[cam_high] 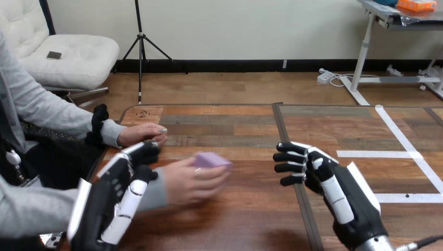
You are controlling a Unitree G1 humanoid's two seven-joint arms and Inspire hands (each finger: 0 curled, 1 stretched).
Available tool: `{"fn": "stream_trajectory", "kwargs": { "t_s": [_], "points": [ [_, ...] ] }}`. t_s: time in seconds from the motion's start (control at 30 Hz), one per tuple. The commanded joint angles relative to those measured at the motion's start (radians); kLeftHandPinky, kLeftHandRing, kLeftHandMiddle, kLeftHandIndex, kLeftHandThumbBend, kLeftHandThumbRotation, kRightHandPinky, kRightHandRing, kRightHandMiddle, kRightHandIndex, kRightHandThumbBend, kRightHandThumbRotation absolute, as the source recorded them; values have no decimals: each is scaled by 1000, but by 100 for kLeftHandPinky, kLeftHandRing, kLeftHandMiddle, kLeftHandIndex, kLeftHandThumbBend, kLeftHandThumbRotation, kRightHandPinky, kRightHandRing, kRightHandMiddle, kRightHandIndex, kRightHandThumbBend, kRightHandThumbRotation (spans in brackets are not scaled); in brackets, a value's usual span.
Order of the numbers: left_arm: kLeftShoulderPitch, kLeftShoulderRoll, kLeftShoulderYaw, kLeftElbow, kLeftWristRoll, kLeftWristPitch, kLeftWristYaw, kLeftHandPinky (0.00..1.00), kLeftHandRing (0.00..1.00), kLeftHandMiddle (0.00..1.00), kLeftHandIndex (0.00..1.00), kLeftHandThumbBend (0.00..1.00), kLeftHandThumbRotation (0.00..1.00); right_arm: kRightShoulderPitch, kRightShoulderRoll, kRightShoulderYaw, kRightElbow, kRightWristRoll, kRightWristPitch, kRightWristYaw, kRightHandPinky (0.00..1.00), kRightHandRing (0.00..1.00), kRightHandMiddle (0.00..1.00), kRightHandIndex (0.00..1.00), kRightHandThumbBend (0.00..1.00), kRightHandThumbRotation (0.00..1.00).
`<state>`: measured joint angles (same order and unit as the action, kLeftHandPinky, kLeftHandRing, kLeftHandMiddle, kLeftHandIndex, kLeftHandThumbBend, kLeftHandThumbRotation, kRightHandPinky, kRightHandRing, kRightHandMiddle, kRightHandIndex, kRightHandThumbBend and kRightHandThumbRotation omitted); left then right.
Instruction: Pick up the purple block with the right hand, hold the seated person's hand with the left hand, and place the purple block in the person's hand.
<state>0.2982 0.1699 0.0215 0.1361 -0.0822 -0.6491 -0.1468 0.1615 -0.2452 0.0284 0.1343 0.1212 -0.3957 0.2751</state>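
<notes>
Resting in the person's hand (191,183), purple block (211,160), long axis left-right, left hand (119,180) partly open above that wrist (156,189), right hand (317,170) relaxed

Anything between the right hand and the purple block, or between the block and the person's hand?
Nothing visible. The purple block already lies in the person's hand; only bare table separates it from the open, empty right hand.

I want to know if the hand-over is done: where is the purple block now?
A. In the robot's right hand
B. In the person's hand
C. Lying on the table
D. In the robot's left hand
B: the purple block sits at the fingertips of the person's hand, held above the table, while the robot's right hand is apart from it, open and empty.
</notes>
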Motion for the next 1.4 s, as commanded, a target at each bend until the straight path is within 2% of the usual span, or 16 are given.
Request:
{"fn": "stream_trajectory", "kwargs": {
  "t_s": [0.0, 0.13, 0.23, 0.43, 0.57, 0.63, 0.7, 0.77, 0.83, 0.9, 1.03, 1.1, 1.2, 1.37],
  "points": [
    [-64, -17, -8, 25, -12, -66, -27, 70, 82, 81, 77, 56, 99, -34, 26, -24, -44, 34, 1, -4, 64, 72, 75, 77, 83, 100],
    [-71, -26, -7, 32, -13, -77, -31, 73, 83, 82, 78, 53, 100, -33, 35, -24, -29, 39, -1, 6, 65, 73, 76, 77, 83, 100],
    [-65, -34, -7, 12, -8, -61, -28, 78, 84, 82, 79, 52, 100, -30, 41, -21, -14, 33, -14, 8, 65, 73, 77, 78, 81, 100],
    [-83, -38, -3, 35, -4, -105, -38, 86, 86, 84, 80, 46, 100, -27, 56, -18, 16, 44, -31, 20, 67, 75, 79, 80, 78, 100],
    [-84, -42, -10, 37, -43, -103, -64, 89, 88, 85, 81, 40, 100, -31, 64, -19, 43, 46, -45, 26, 68, 75, 79, 80, 77, 100],
    [-79, -42, -11, 29, -48, -92, -69, 95, 91, 87, 82, 40, 100, -33, 68, -21, 55, 50, -50, 32, 68, 77, 80, 81, 77, 100],
    [-85, -45, -8, 49, -48, -109, -71, 96, 92, 88, 83, 40, 100, -41, 74, -25, 83, 50, -73, 37, 69, 77, 80, 81, 77, 100],
    [-65, -39, -18, 17, -66, -63, -88, 98, 93, 89, 84, 41, 100, -51, 79, -29, 111, 62, -83, 51, 70, 78, 81, 82, 76, 100],
    [-58, -43, -22, 7, -85, -45, -99, 99, 96, 91, 85, 44, 100, -54, 83, -33, 121, 73, -77, 57, 71, 79, 81, 82, 76, 100],
    [-62, -52, -22, 16, -99, -50, -106, 99, 97, 93, 86, 48, 100, -54, 88, -36, 124, 81, -69, 58, 72, 80, 81, 82, 76, 100],
    [-59, -56, -27, 36, -126, -56, -138, 100, 98, 93, 87, 50, 100, -69, 95, -47, 164, 108, -89, 84, 74, 80, 81, 82, 75, 100],
    [-65, -58, -26, 53, -137, -67, -154, 100, 99, 94, 88, 47, 100, -74, 97, -51, 179, 113, -95, 92, 75, 80, 82, 82, 74, 100],
    [-49, -64, -28, 38, -139, -39, -157, 100, 99, 94, 89, 47, 100, -67, 100, -57, 161, 103, -60, 72, 76, 81, 82, 82, 76, 100],
    [-35, -84, -26, 39, -148, -21, -160, 100, 99, 94, 89, 46, 100, -72, 104, -67, 171, 113, -54, 78, 78, 81, 83, 83, 76, 100]
  ]
}}
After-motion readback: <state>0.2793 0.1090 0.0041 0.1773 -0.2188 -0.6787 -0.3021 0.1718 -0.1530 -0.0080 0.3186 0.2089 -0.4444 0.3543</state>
